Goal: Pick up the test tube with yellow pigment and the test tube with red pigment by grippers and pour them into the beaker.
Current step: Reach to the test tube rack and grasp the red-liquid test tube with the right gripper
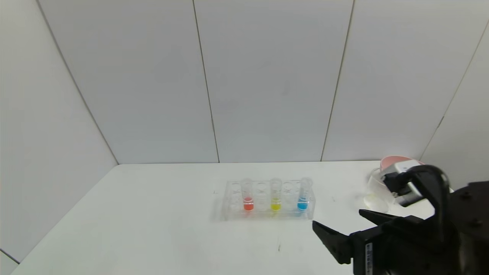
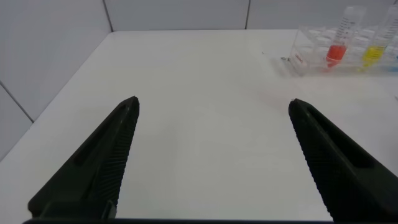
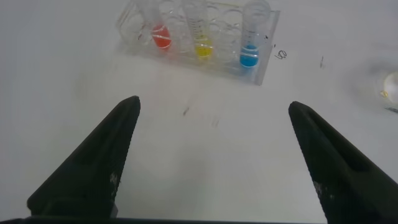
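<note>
The right pincer (image 1: 345, 227) hangs wide open and empty over the near right part of the surface (image 1: 153, 221), close to the rack (image 1: 267, 215). The left pincer (image 2: 211, 124) is open too, over the surface's left side. The red tube (image 1: 247, 194) and the yellow tube (image 1: 276, 194) stand upright in the rack, mid-surface. The beaker (image 1: 376, 191) sits by the right edge, partly hidden. The tubes look thin, smooth and easy to break, so grab gently near the top, above the liquid.
</note>
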Action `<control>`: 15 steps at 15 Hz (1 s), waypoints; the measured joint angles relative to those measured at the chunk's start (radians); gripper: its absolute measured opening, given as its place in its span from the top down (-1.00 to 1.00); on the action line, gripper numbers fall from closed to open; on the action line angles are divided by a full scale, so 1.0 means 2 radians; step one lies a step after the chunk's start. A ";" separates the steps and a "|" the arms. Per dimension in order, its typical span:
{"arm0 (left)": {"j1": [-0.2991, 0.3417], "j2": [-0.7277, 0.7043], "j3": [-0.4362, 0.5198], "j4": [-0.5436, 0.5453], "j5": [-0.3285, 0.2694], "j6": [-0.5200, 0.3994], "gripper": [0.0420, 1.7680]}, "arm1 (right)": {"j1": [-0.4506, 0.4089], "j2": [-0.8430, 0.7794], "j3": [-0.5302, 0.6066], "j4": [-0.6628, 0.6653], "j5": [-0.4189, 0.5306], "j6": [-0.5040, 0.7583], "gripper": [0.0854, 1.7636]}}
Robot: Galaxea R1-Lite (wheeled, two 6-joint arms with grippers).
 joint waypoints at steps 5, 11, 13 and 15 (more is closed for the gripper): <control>0.000 0.000 0.000 0.000 0.000 0.000 -0.94 | 0.055 0.119 -0.078 -0.003 -0.050 0.004 -0.94; 0.000 0.000 0.000 0.000 0.000 0.000 -0.94 | 0.067 0.222 -0.169 -0.009 -0.076 0.004 -0.94; 0.000 0.000 0.000 0.000 0.000 0.000 -0.94 | 0.064 0.259 -0.208 -0.009 -0.085 0.004 -0.94; 0.000 0.000 0.000 0.000 0.000 0.000 -0.94 | 0.061 0.294 -0.250 -0.008 -0.094 0.004 -0.94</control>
